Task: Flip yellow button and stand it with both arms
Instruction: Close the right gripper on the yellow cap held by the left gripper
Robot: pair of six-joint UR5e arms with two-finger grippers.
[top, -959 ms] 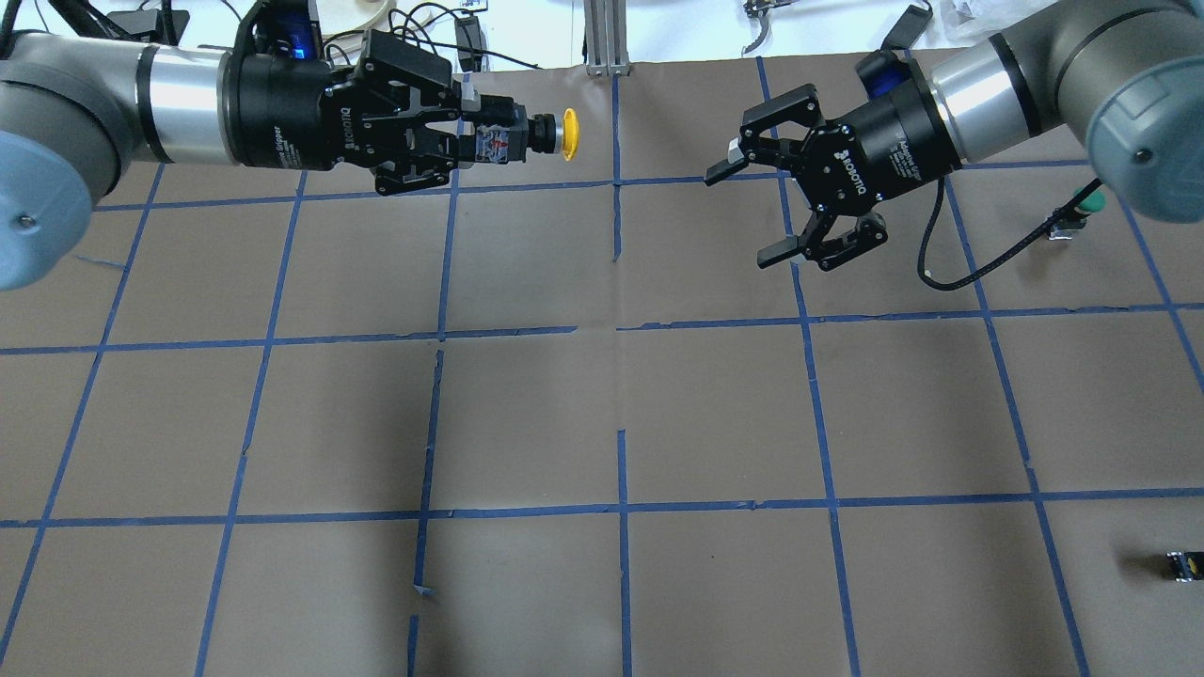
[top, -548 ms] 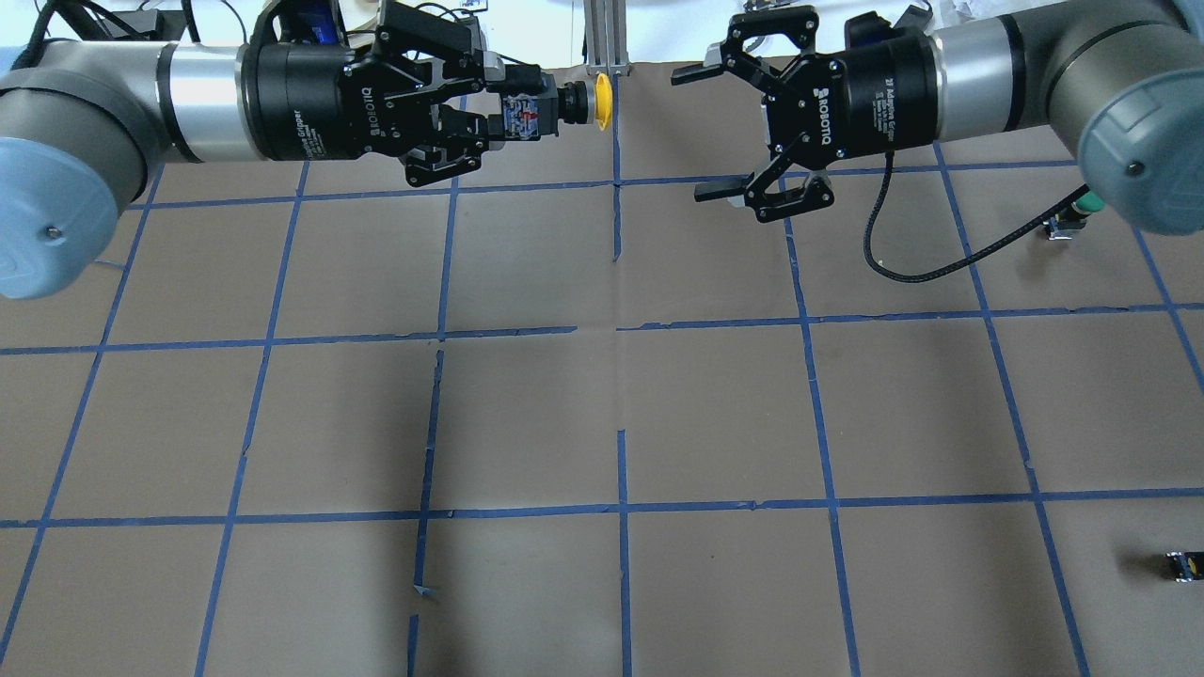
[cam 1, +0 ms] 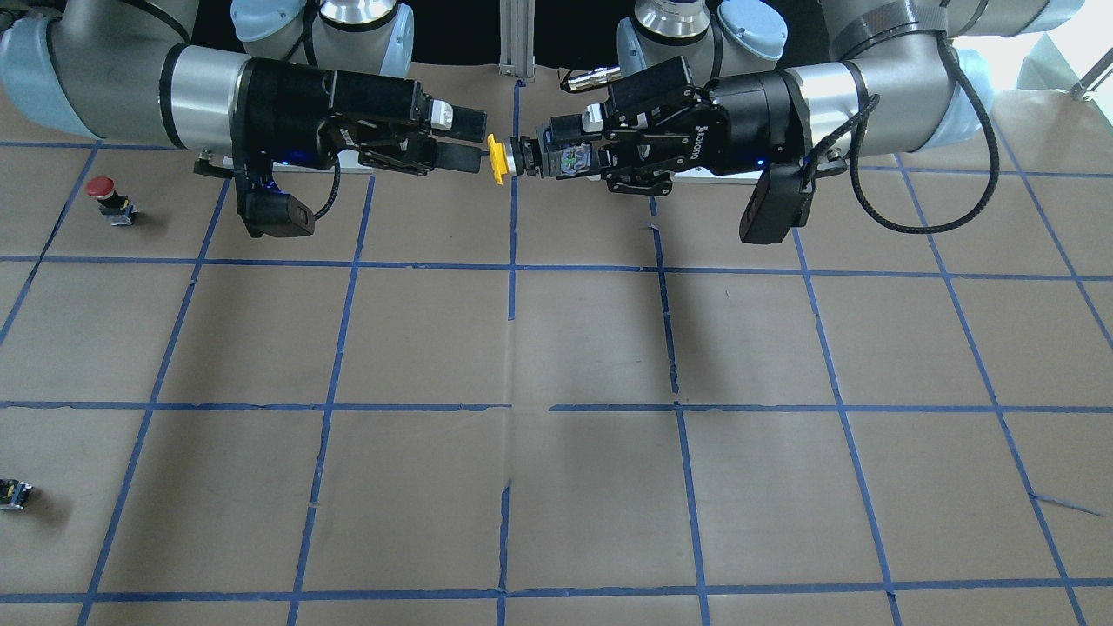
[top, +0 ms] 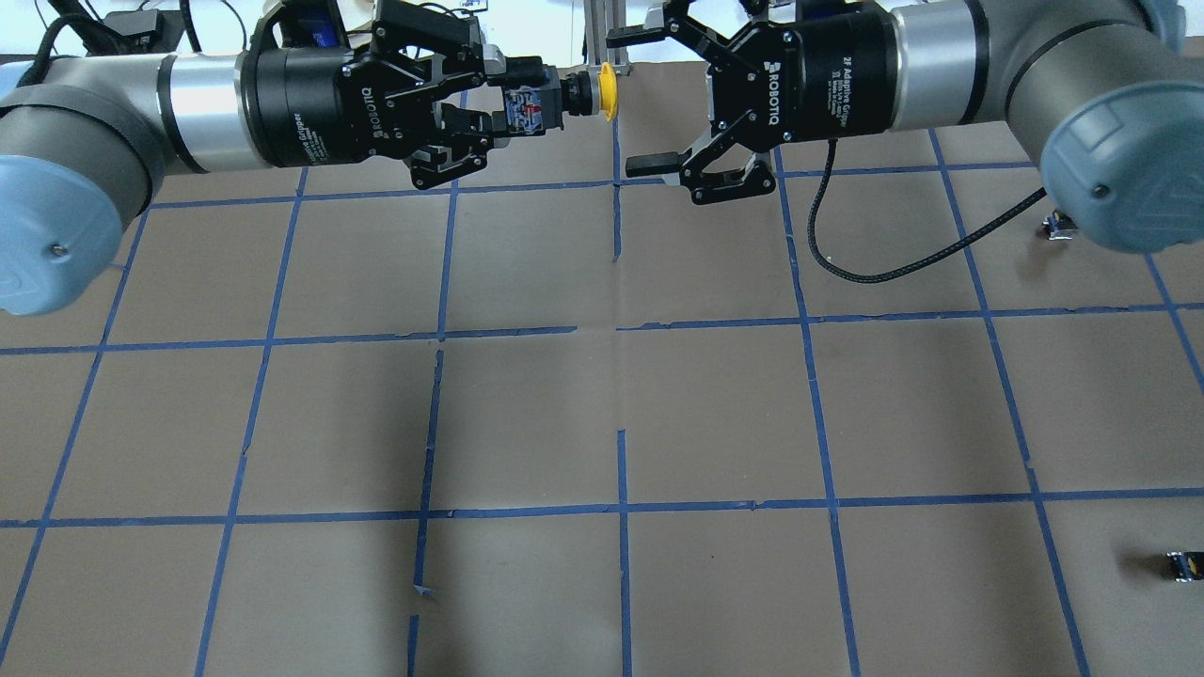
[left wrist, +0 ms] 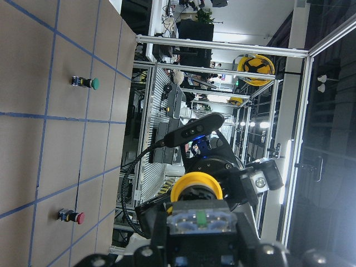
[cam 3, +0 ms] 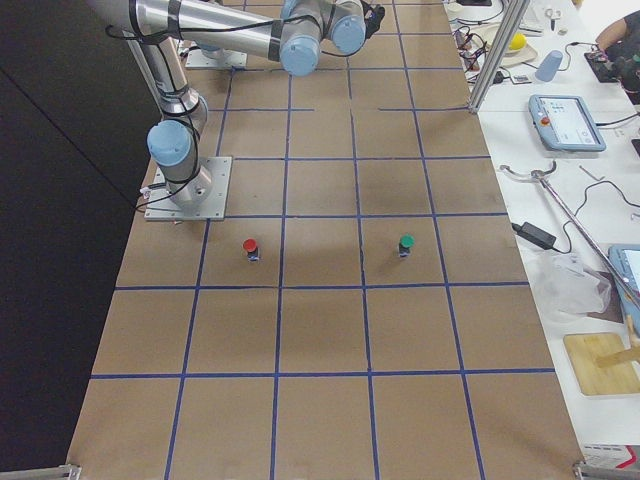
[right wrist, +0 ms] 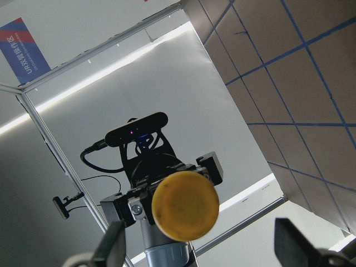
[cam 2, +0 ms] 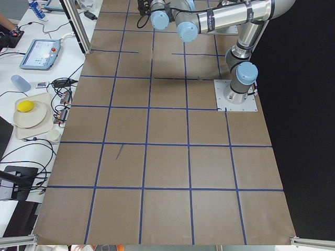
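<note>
The yellow button (top: 609, 91) hangs level in the air high above the table, its cap facing my right gripper. My left gripper (top: 513, 108) is shut on its black-and-grey body (cam 1: 565, 161). My right gripper (top: 635, 103) is open, its fingertips level with the cap and either side of it, not closed on it. In the front-facing view the cap (cam 1: 496, 159) sits just off the right gripper (cam 1: 469, 142). The right wrist view shows the cap (right wrist: 184, 206) between the open fingers (right wrist: 114, 247). The left wrist view shows the cap (left wrist: 196, 186) from behind.
A red-capped button (cam 1: 103, 193) and a green-capped button (cam 3: 405, 243) stand on the brown table on my right side. The red-capped button's body shows at the top view's right edge. A metal post (top: 602, 28) stands behind the grippers.
My right gripper has swung up and leftward to face the yellow cap, still open. My left gripper has risen a little with the button.
</note>
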